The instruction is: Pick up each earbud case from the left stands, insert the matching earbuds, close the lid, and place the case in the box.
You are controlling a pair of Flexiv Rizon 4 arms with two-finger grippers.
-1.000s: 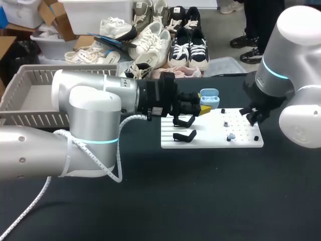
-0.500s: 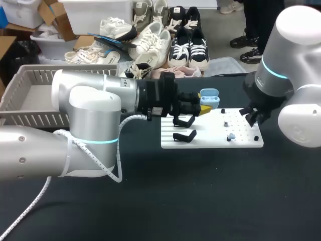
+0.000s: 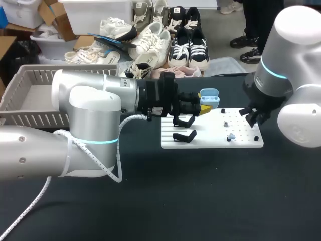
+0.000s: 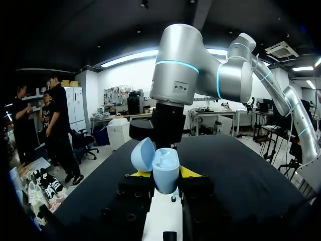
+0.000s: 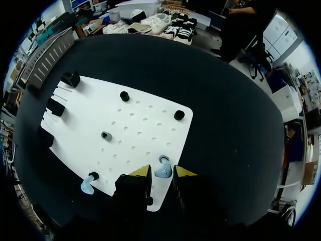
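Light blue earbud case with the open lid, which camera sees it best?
The left wrist view: the light blue plastic earbud case is close, in the left tool, lid open. The head view shows it small; the right wrist view misses it.

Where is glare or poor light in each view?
Head view: white board evenly lit, no glare. Left wrist view: bright room light behind the right arm; blue case well lit. Right wrist view: right gripper in shadow, board bright.

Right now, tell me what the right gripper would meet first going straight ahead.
The light blue earbud on the white pegboard, just ahead of the right gripper and in line with its gap, though depth is unclear.
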